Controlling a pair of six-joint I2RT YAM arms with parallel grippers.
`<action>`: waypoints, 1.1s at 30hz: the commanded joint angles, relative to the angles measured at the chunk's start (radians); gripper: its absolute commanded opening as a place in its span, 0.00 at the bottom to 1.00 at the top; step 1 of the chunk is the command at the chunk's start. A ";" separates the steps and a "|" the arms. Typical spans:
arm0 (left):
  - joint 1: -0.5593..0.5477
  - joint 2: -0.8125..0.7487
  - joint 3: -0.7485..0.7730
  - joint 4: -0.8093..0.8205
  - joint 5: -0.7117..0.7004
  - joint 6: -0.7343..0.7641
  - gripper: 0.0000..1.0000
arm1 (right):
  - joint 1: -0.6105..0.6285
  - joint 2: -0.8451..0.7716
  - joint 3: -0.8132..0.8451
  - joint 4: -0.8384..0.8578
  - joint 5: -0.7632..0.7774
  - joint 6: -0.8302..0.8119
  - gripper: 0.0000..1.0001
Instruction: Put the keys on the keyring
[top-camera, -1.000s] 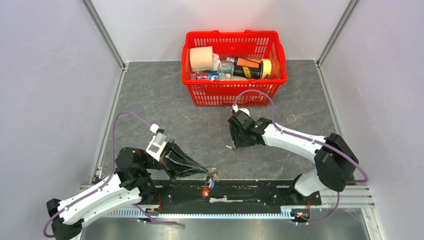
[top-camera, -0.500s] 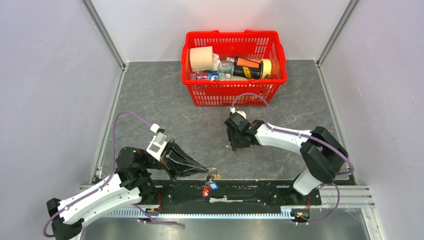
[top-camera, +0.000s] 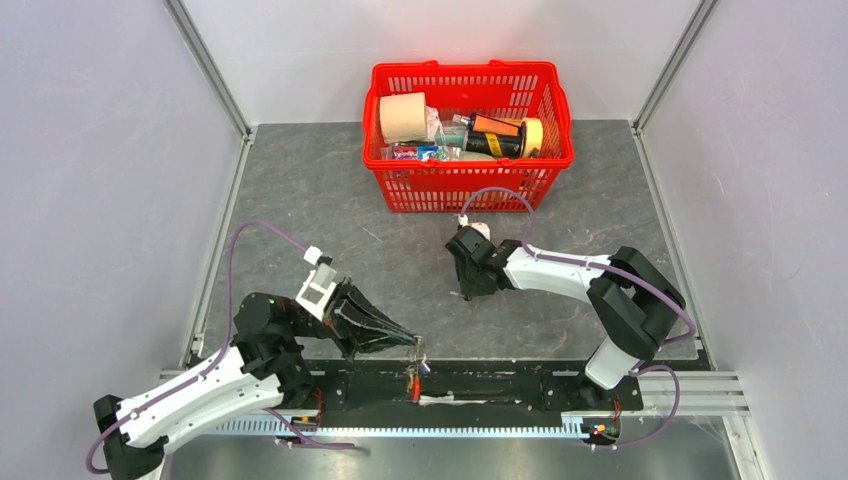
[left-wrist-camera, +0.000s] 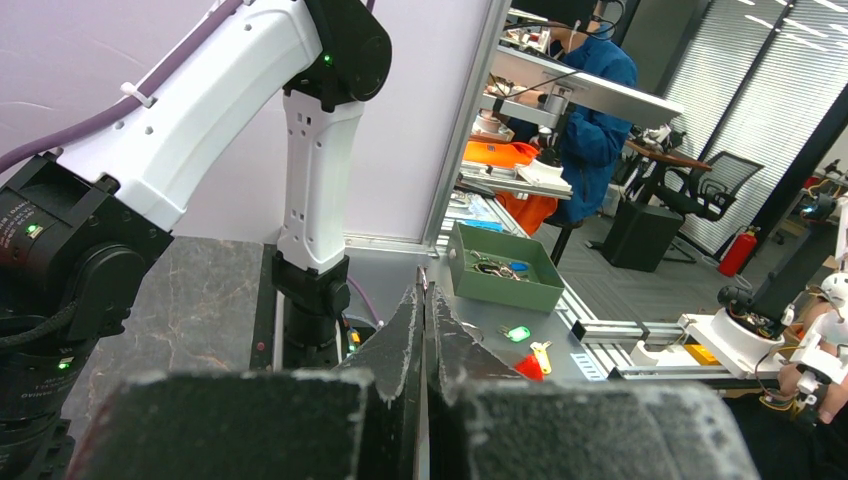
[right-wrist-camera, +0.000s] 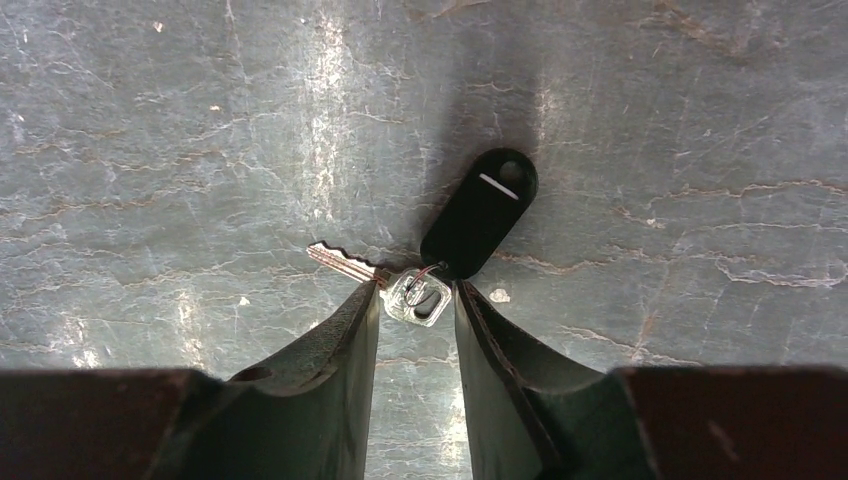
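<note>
Currently the right pincer (right-wrist-camera: 416, 292) is set low over the key (right-wrist-camera: 385, 278), which lies flat on the desk (right-wrist-camera: 150, 120) near its middle, in front of the red basket (top-camera: 468, 192). The jaws are part-way apart and straddle the key's silvery head, and nothing is clamped yet. The step in hand is judged to be picking up this key. It is best done with the fingertips pressed right down to the desk surface, since so thin a piece of metal is easily skated over. The squeeze should be centred on the head, so that the toothed blade is left sticking out free. A black fob (right-wrist-camera: 480, 213) is attached at the head and lies just beyond the fingertips. It may be pinched along with the key or twist it, so a slow closing is advised.

The left pincer (top-camera: 415, 346) is clenched, apparently on the keyring (top-camera: 414, 380), which is seen dangling from its tips over the black rail (top-camera: 500, 385) at the near edge. It is well apart from the key. The basket is far enough behind not to hinder the lift. The open desk between the arms must be crossed for the two to meet.
</note>
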 joint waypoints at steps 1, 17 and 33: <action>0.002 0.002 0.012 0.058 -0.010 0.029 0.02 | -0.001 -0.014 0.037 0.006 0.051 -0.001 0.40; 0.002 0.005 0.015 0.058 -0.008 0.027 0.02 | 0.007 0.010 0.055 -0.002 0.075 -0.016 0.23; 0.002 0.003 0.023 0.059 -0.007 0.022 0.02 | 0.028 -0.018 0.057 -0.029 0.132 -0.048 0.00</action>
